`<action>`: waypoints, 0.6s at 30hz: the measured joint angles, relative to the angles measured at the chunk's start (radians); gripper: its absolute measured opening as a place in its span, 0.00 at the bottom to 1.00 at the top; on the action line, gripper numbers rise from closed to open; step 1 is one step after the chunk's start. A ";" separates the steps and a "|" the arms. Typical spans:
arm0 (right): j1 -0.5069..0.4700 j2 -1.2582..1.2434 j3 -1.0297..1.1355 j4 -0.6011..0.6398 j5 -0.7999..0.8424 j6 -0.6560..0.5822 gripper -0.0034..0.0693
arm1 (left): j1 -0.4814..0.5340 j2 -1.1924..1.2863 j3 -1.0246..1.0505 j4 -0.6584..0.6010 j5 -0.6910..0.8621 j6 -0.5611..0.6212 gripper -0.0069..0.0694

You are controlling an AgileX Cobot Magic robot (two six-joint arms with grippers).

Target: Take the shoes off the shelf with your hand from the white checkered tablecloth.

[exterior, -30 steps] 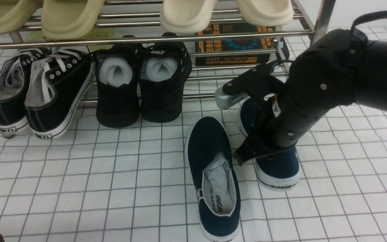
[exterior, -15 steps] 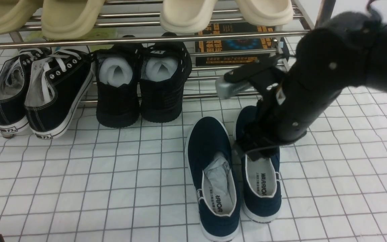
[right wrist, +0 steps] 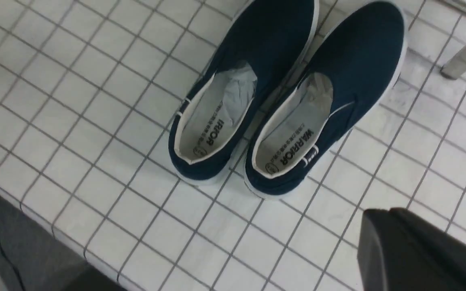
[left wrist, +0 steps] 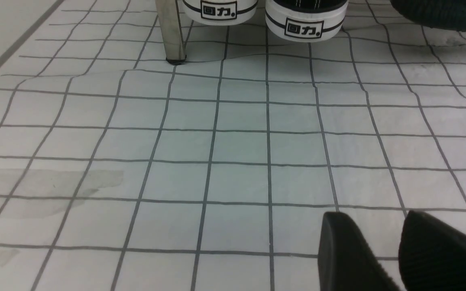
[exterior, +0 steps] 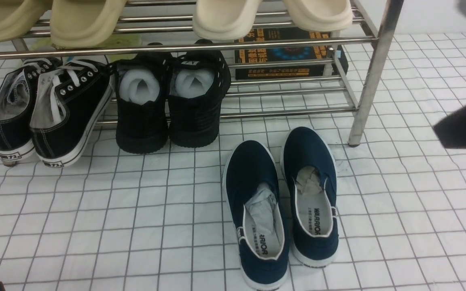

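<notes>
The two navy shoes lie flat side by side on the white checkered tablecloth, in front of the shelf: the left shoe and the right shoe. Both show in the right wrist view, the left shoe and the right shoe, with paper stuffing inside. My right gripper is shut and empty, above the cloth beside the shoes. Part of the right arm shows blurred at the right edge. My left gripper is open and empty over bare cloth.
Black lace-up sneakers and all-black shoes stand on the shelf's lower tier; the sneaker heels and a shelf leg are ahead of my left gripper. Cream slippers sit on the upper tier. A dark printed box lies behind.
My right gripper set the tilted right shoe down flat beside the left one, let go, and the arm pulled away to the right edge.
</notes>
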 joint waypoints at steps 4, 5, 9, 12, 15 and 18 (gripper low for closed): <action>0.000 -0.204 0.250 0.000 -0.305 0.000 0.03 | 0.000 0.000 0.000 0.001 0.000 0.000 0.40; 0.000 -0.228 0.286 0.000 -0.355 0.000 0.03 | 0.000 0.000 0.000 0.001 0.000 0.000 0.40; 0.000 -0.324 0.457 0.000 -0.605 -0.001 0.03 | 0.000 0.000 0.000 0.001 0.000 0.000 0.40; 0.000 -0.372 0.550 -0.001 -0.733 -0.001 0.03 | 0.000 0.000 0.000 0.005 0.000 0.000 0.40; 0.000 -0.409 0.621 -0.001 -0.801 -0.001 0.04 | 0.000 0.000 0.000 0.005 0.000 0.000 0.40; 0.000 -0.411 0.651 -0.010 -0.806 -0.001 0.04 | 0.000 0.000 0.000 0.006 0.000 0.000 0.40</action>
